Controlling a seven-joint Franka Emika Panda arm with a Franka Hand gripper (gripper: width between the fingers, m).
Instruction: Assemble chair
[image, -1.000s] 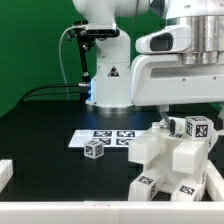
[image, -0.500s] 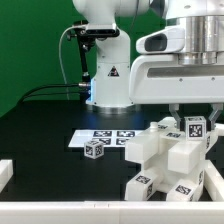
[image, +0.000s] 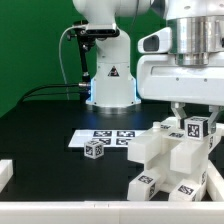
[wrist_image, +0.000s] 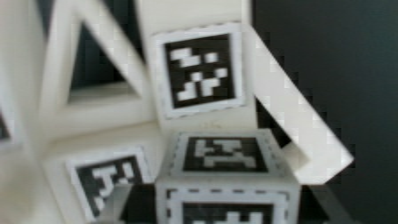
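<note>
The chair's white blocky parts (image: 165, 160) stand joined in a chunky group at the exterior view's right, with tags on several faces. My gripper (image: 197, 119) hangs straight above the group and is shut on a small tagged cube (image: 198, 128) on top of it. In the wrist view the cube (wrist_image: 222, 158) fills the gap between my dark fingers, with a tall tagged white bar (wrist_image: 199, 70) behind it. Another loose small tagged cube (image: 94, 149) sits on the black table to the exterior view's left of the group.
The marker board (image: 108, 136) lies flat on the black table between the loose cube and the robot base (image: 108, 80). A white rim (image: 60, 210) runs along the table's front edge, with a white corner piece (image: 5, 172) at the exterior view's left.
The hand and wrist have stayed in place but have turned a good deal over the cube. The chair parts have shifted slightly; the loose cube has not moved.
</note>
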